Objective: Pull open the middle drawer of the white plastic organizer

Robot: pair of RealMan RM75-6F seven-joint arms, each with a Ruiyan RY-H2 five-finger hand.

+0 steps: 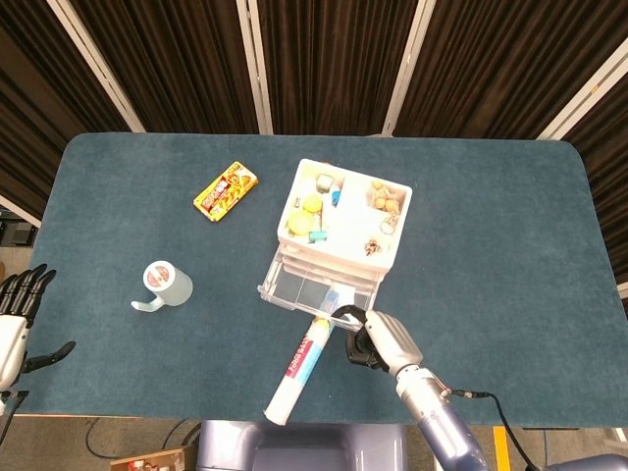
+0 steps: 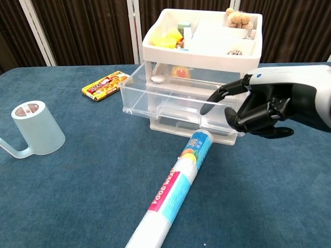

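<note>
Chest view shows a white plastic organizer (image 2: 201,57) in the upper centre of the frame, on a blue table (image 2: 77,196). Its middle drawer (image 2: 170,101), clear plastic, juts out toward the lower left, well clear of the drawers above and below. The right hand (image 2: 258,106) sits at right of centre, one finger (image 2: 220,95) hooked over the drawer's front edge near its right end, the other fingers curled into the palm, so it pulls on the drawer without wrapping around it.

A long roll of food wrap (image 2: 173,194) lies on the table, running from the bottom of the frame up to the organizer's base, its end just under the open drawer. A pale blue mug (image 2: 33,129) stands at far left and a yellow snack packet (image 2: 106,85) lies at upper left.

Head view shows the left hand (image 1: 15,314) at the far left edge, fingers spread, holding nothing.

To finish the pull well, it seems best to draw straight out along the drawer's line. The finger hooks off-centre, so the drawer may skew and jam, or the light organizer may slide forward with it.
</note>
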